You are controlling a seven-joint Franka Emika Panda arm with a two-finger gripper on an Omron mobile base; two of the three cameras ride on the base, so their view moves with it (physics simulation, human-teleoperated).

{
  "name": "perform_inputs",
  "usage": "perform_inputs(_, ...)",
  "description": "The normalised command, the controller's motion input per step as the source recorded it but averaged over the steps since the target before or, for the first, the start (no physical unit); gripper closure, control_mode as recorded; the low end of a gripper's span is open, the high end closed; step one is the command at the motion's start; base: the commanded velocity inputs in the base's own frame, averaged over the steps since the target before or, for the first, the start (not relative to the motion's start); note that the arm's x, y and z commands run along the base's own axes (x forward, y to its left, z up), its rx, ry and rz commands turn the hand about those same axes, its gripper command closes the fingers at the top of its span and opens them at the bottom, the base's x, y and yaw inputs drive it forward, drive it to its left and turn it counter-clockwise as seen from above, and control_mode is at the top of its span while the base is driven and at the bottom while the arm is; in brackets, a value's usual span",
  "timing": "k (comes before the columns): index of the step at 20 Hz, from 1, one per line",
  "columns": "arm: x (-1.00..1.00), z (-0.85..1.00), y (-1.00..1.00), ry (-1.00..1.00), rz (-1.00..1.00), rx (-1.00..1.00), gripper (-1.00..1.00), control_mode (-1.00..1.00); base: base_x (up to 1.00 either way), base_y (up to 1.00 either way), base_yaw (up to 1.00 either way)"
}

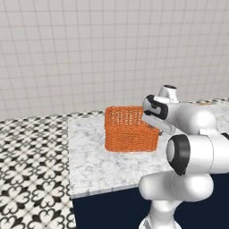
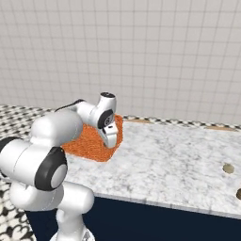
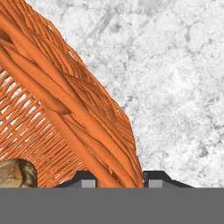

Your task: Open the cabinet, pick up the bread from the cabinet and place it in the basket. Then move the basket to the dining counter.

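Both base views look forward and down from behind the arm's left and right, sharing the basket (image 1: 131, 129) on the dining counter (image 2: 179, 160). The hand view sits very near the basket's rim.

I find no readable text, label, brand, number or sign anywhere; basket (image 1: 131, 129), dining counter (image 2: 179, 160), wall tiles all unmarked.
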Motion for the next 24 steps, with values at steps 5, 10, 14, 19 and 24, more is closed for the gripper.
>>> perform_inputs(5,0.02,0.00,0.00,0.00,0.00,0.00,-1.00,-1.00,0.00,0.00,0.00)
perform_inputs(10,-0.01,0.02,0.00,0.00,0.00,0.00,-1.00,-1.00,0.00,0.00,0.00)
perform_inputs(14,-0.03,0.35,0.09,0.02,0.00,-0.13,-1.00,-1.00,0.00,0.00,0.00)
perform_inputs(19,-0.15,0.60,0.08,0.01,0.00,-0.25,-1.00,-1.00,0.00,0.00,0.00)
perform_inputs(24,-0.63,0.89,0.08,-0.20,0.07,-0.06,-1.00,-1.00,0.00,0.00,0.00)
